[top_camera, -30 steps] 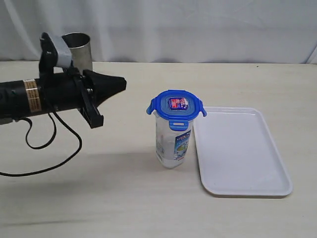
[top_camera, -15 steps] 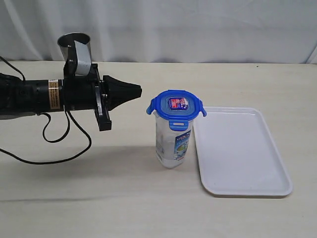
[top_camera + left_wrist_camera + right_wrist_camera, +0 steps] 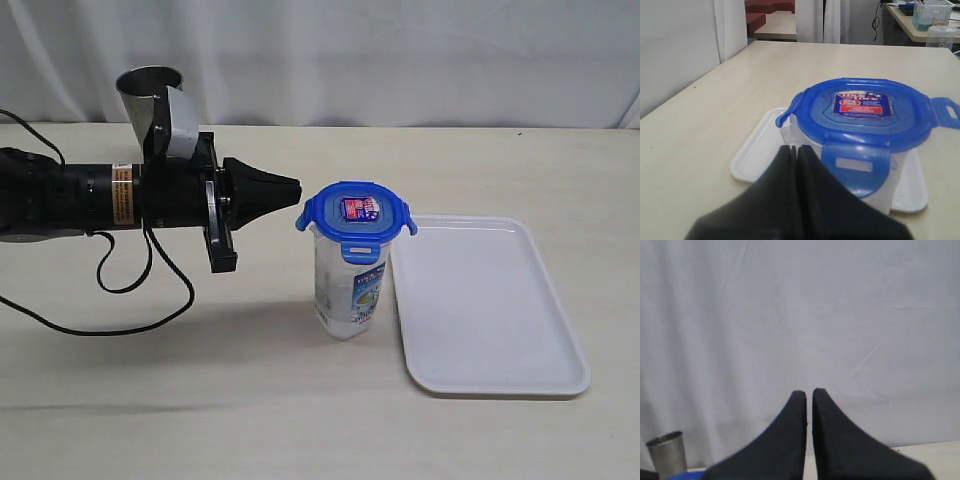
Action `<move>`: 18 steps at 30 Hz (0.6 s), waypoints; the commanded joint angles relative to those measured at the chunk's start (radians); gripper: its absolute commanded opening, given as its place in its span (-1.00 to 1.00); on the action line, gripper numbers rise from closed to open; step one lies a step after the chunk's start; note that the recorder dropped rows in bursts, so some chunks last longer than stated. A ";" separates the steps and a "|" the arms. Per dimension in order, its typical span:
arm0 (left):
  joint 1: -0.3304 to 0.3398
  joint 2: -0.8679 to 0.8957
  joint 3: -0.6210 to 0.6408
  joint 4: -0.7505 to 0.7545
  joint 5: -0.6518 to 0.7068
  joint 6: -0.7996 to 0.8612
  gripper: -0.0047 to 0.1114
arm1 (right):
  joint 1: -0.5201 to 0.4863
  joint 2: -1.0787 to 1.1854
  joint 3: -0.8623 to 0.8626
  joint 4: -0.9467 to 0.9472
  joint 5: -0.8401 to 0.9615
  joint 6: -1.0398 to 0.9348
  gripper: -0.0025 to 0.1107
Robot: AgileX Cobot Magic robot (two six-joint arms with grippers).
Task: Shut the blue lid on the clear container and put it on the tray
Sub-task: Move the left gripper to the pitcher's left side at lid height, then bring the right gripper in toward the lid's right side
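The clear container (image 3: 348, 290) stands upright just left of the white tray (image 3: 490, 300), with the blue lid (image 3: 355, 212) resting on its top. The lid's left and right flaps stick outward. My left gripper (image 3: 297, 187) is shut and empty, lying level with its tip a little left of the lid's left flap. The left wrist view has its closed tip (image 3: 794, 148) right before the lid (image 3: 865, 112) and container wall (image 3: 790, 135), with the tray (image 3: 757, 150) behind. My right gripper (image 3: 809, 392) is shut on nothing, facing a white curtain, and does not show in the exterior view.
A steel cup (image 3: 150, 90) stands at the back left behind the left arm, and shows small in the right wrist view as the cup (image 3: 667, 452). The arm's black cable (image 3: 120, 290) loops over the table at left. A white curtain closes off the back.
My left gripper has travelled right along the table toward the lid, still shut. Container, lid and tray have not moved.
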 commanded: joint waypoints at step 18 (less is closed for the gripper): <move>-0.008 0.001 -0.006 -0.007 0.021 0.002 -0.92 | -0.004 0.750 -0.232 -0.784 -0.257 0.713 -0.88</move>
